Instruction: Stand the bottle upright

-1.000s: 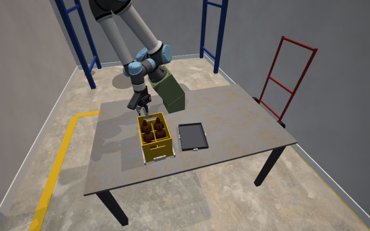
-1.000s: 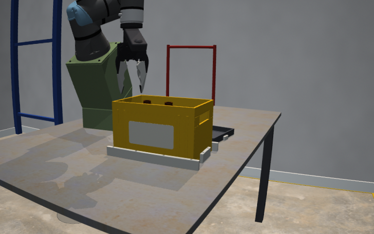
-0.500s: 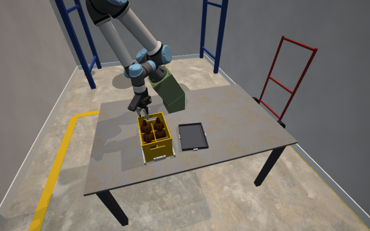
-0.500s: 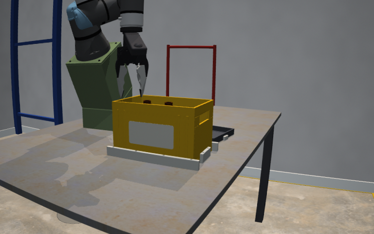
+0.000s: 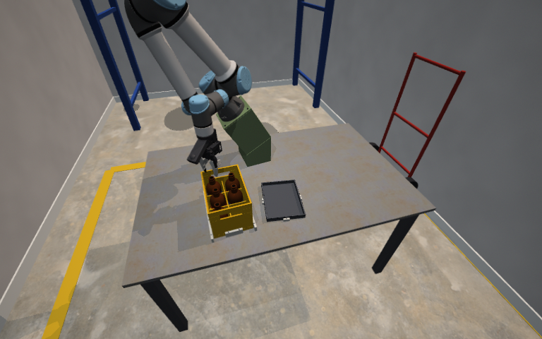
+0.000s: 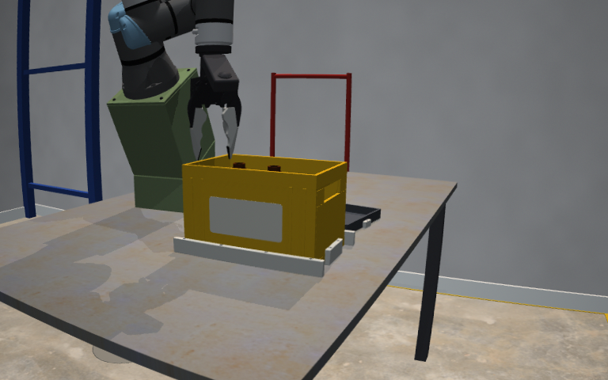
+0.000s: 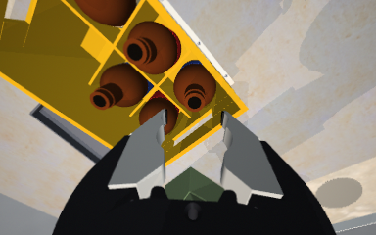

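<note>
All five brown bottles (image 5: 233,195) (image 6: 274,168) (image 7: 154,47) stand in the yellow crate (image 5: 239,224) (image 6: 298,210) (image 7: 39,69), and which one has the odd neck cannot be told. The task's bottle is among them; the tray (image 5: 281,200) (image 6: 378,213) (image 7: 64,135), right of the crate, holds no bottle. In the top view the nearest bottle is mostly hidden by the crate's near wall; in the exterior view only two mouths show. The wrist view cuts one bottle off at its upper edge, and a fingertip overlaps another. Their shoulders are rounded, their mouths dark, with slivers of red or blue label on some. The gripper (image 5: 211,173) (image 6: 214,157) (image 7: 194,111) hovers at the crate's far end, its fingers partly spread with nothing between them. White strips (image 5: 233,231) (image 6: 248,256) (image 7: 198,44) edge the crate's foot on the table (image 5: 339,171) (image 6: 134,273) (image 7: 274,73).

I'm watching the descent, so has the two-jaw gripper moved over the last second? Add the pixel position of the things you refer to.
Yes: the two-jaw gripper (image 5: 210,173) (image 6: 214,157) (image 7: 194,111) has come down slightly, its fingertips lower against the rim of the yellow crate (image 5: 239,222) (image 6: 251,184) (image 7: 54,78) in the exterior view.
</note>
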Controlling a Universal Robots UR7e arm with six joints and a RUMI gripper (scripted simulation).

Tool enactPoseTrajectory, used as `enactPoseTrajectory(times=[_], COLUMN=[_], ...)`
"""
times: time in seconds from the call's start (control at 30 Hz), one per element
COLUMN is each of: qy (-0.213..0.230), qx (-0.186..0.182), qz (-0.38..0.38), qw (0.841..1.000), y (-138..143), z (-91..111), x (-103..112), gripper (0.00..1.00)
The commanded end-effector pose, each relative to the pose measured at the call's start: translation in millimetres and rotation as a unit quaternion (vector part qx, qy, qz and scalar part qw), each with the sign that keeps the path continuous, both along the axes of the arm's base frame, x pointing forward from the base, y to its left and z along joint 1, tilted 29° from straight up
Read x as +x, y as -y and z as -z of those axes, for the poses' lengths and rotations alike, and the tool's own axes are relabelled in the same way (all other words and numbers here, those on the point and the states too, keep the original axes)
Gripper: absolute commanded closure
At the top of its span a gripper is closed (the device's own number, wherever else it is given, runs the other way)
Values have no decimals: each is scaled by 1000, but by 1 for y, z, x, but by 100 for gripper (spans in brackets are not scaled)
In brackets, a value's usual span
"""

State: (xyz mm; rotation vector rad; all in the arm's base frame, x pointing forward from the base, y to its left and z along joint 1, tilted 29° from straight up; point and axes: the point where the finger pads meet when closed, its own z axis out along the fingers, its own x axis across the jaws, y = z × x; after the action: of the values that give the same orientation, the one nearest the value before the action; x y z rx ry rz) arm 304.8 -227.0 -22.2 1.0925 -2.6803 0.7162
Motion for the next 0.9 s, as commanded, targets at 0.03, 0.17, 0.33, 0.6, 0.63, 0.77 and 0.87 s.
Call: enactPoseTrajectory(times=[0.03,0.17,0.33,0.6,0.63,0.77,0.87], qy=[0,0,0,0,0,0,0], qx=[0,0,0,0,0,0,0], qz=[0,0,0,0,0,0,0], qw=[1000,1000,1000,1000,1000,1000,1000], y=[0,0,0,0,0,0,0], z=[0,0,0,0,0,0,0], x=[0,0,0,0,0,0,0], gripper=[62,62,62,62,62,62,62])
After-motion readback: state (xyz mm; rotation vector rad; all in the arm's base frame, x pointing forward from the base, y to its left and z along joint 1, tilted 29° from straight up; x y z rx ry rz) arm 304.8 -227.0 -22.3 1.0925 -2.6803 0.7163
